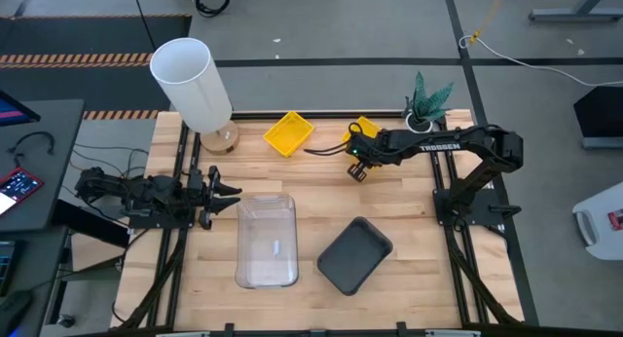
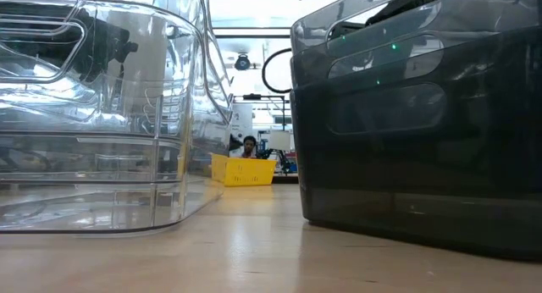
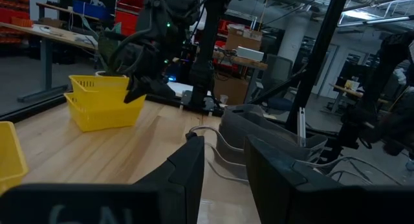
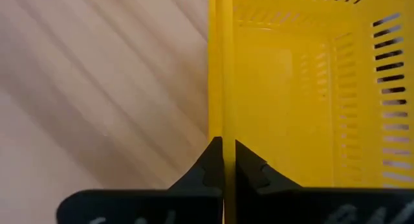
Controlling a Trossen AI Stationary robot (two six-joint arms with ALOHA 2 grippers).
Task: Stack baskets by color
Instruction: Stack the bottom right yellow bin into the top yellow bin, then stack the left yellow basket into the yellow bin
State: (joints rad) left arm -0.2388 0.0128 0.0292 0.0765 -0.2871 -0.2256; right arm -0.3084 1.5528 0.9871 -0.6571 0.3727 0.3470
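Observation:
My right gripper (image 1: 358, 164) is shut on a yellow basket (image 1: 367, 129) at the table's far middle. In the left wrist view this basket (image 3: 97, 85) stands on the table. Another yellow basket (image 1: 289, 132) rests on its bottom to its left. A clear basket (image 1: 266, 240) and a dark grey basket (image 1: 355, 254) stand near the front edge. My left gripper (image 1: 232, 193) waits open at the left, with nothing between its fingers. My right gripper pinches one side wall of the yellow basket at its rim (image 4: 223, 120), with one finger inside the basket and one outside. The fingers come from above, slanting down toward the far edge.
A tall white cylinder (image 1: 195, 84) stands at the far left and a small potted plant (image 1: 428, 101) at the far right corner. Bare wood lies between the yellow baskets and the clear and grey ones. A cable (image 1: 326, 149) trails beside my right gripper.

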